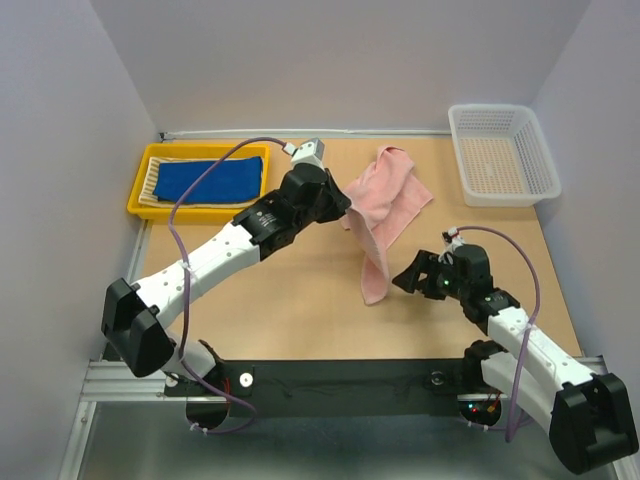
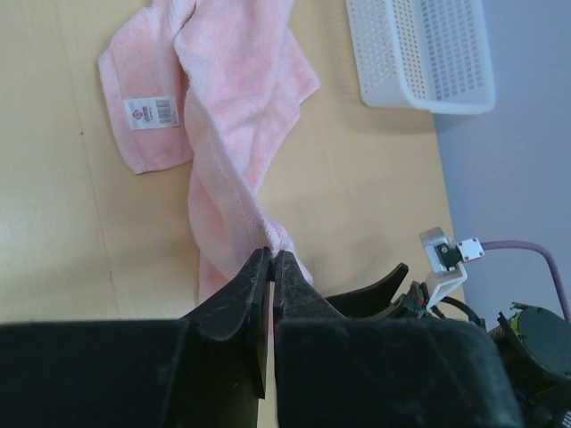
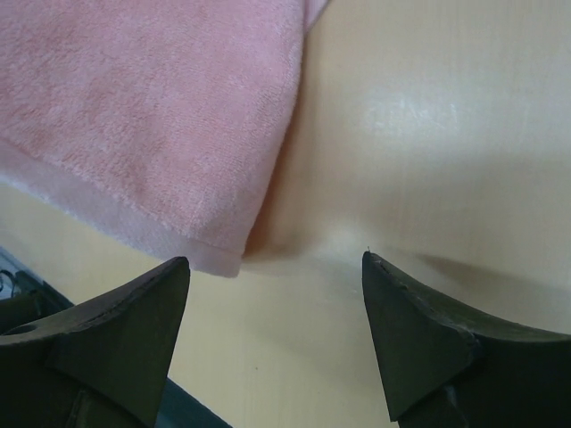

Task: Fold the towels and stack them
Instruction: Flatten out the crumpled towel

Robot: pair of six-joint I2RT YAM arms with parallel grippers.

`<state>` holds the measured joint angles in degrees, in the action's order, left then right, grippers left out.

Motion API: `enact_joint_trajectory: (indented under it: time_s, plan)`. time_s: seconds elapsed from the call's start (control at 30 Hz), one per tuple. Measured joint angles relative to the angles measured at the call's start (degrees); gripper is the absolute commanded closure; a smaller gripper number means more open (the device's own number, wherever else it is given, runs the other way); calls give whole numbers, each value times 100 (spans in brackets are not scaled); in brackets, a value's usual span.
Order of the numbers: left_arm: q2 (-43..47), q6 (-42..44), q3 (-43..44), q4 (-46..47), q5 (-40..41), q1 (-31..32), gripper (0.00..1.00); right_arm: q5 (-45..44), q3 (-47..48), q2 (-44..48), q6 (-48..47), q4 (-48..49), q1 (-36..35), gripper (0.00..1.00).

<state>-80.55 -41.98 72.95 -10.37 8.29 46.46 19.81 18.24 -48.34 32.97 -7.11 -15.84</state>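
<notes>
Right gripper [image 3: 277, 267] wide apart and holding nothing, just beside near corner of soft pale pink cloth towel [image 1: 385, 195] on light wooden table [image 1: 300, 290], left gripper [image 2: 271, 259] pinched closed on a twisted fold of it, far left, royal blue towel [image 1: 212, 180] on striped towel [image 1: 152, 180] in yellow plastic tray [image 1: 140, 207]

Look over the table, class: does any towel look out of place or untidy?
The pink towel lies twisted and bunched mid-table, a strand pinched in the left gripper; the blue towel lies flat in the yellow tray.
</notes>
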Motion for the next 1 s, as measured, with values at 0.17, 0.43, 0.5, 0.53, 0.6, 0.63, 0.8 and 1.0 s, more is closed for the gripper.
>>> enact_joint_trajectory:
  time_s: [0.17,0.43,0.5,0.53,0.6,0.63,0.8,1.0]
  plan:
    - [-210,2,433,-127,50,0,100,638,-76,-85,-116,638,0,4]
    - [-632,37,1263,-334,146,0,100,944,-70,-461,-514,1191,-138,0]
    - [-717,39,1388,-396,186,0,100,835,-61,-601,-557,1231,-319,0]
    - [-765,39,1456,-424,208,0,100,750,-46,-684,-579,1231,-468,0]
    - [-883,37,1609,-476,232,0,100,481,35,-870,-605,1231,-820,0]
    - [-964,37,1692,-483,238,0,100,330,83,-931,-603,1226,-1014,0]
    - [-1045,33,1731,-557,249,2,100,-520,391,-1191,-516,1237,-1696,1]
    - [-1045,33,1731,-581,284,4,100,-1572,890,-1961,-323,1279,-2321,7]
